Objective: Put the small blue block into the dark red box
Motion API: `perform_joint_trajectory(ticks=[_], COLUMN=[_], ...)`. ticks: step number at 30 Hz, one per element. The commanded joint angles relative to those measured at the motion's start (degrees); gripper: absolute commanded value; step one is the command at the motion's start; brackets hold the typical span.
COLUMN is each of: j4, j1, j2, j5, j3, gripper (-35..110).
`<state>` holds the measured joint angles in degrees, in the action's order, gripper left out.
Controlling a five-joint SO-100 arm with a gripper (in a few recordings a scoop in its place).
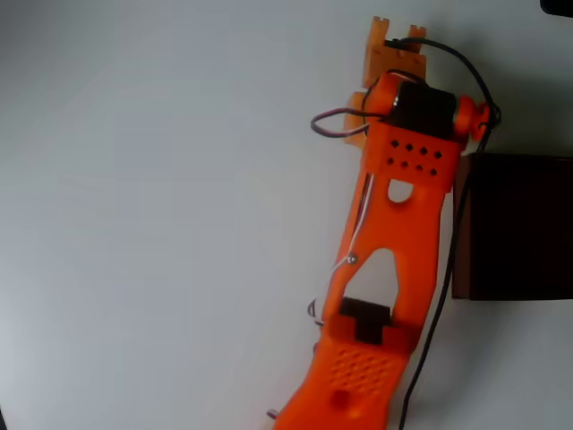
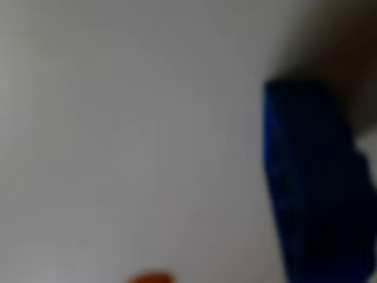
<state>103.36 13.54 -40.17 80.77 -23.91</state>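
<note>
Small blue block fills the right of the wrist view, blurred, right up against the camera: my read is it's at the pincer, on or just above the white desk. Can't tell if the pincer is clenched on it or released. Dark red box sits just beside the arm on the overhead right, so the carry should be short.

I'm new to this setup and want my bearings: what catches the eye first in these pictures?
The bright orange arm stands out first, stretching from the bottom of the overhead view up across the pale table. Just to its right sits the dark red box, cut off by the picture's right edge. In the wrist view, a blurred blue block looms large on the right side.
</note>
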Motion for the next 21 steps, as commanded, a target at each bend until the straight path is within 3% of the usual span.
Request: perform_joint_trajectory(ticks=[1, 21], j4=[1.58, 1.76], j1=[1.05, 2.02], j2=[-0.35, 10.2], j5=[-0.53, -2.9], j3=[2.9, 14.15], gripper=[25, 24])
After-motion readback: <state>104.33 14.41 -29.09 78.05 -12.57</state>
